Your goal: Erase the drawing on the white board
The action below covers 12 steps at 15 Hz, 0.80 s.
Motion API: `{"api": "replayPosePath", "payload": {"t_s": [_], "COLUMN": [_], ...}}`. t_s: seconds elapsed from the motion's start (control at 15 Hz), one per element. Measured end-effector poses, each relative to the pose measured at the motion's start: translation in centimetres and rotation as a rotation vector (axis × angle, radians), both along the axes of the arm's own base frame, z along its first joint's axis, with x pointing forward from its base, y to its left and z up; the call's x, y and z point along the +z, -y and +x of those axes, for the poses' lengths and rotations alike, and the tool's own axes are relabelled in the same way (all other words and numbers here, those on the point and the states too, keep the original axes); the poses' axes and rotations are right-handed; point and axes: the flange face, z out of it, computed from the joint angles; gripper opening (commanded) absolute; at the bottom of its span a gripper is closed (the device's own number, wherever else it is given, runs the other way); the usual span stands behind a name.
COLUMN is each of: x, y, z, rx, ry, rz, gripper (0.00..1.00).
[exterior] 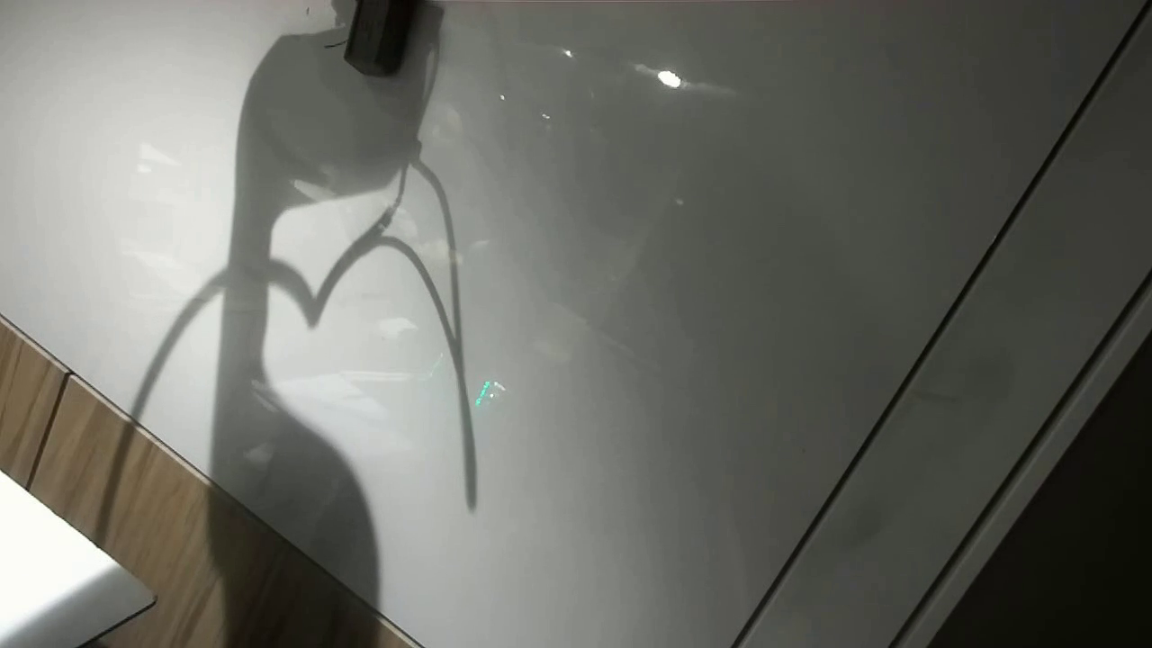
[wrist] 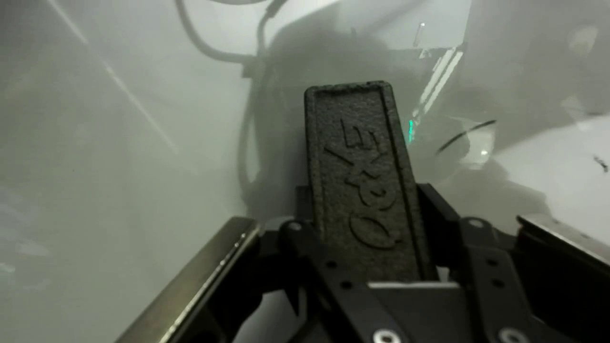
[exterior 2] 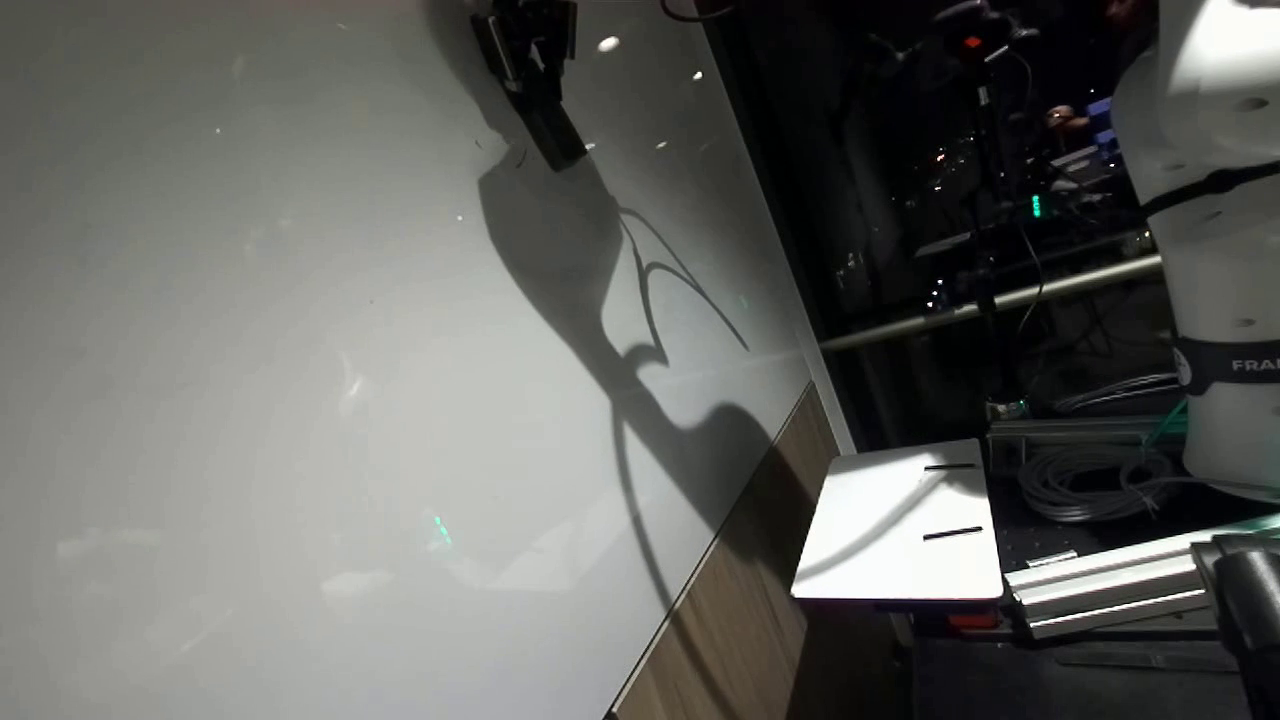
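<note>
A dark grey, rectangular block eraser (wrist: 367,183) with moulded lettering is held lengthwise between the black fingers (wrist: 441,228), which are closed against its sides; in the wrist view it is seen at centre, against the glossy white board (wrist: 143,214). Two ink traces are noted: a thin, curved black stroke (wrist: 464,134) right of the eraser and apart from it, and a short black squiggle (wrist: 600,163) at the frame's right edge. In both exterior views the eraser is seen near the top, the stroke just to its left. Contact between eraser and board cannot be confirmed. The looping grey lines are read as shadow (exterior: 333,117), not ink. Erasure is judged nearly complete, original extent unknown; stroke and squiggle are left to be wiped.
</note>
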Motion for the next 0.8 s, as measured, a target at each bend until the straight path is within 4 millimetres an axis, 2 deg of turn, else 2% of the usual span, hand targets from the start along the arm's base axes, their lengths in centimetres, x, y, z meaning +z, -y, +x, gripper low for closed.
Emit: {"api": "replayPosePath", "payload": {"t_s": [0.33, 0.6, 0.8], "x": [-3.2, -6.1, -7.0], "y": [2.1, 1.9, 1.4], "z": [0.8, 1.6, 1.8], "rx": [-0.020, -0.015, -0.010], "ry": [-0.063, -0.113, -0.131], "rz": [-0.010, -0.018, -0.033], "gripper": [0.30, 0.30, 0.30]}}
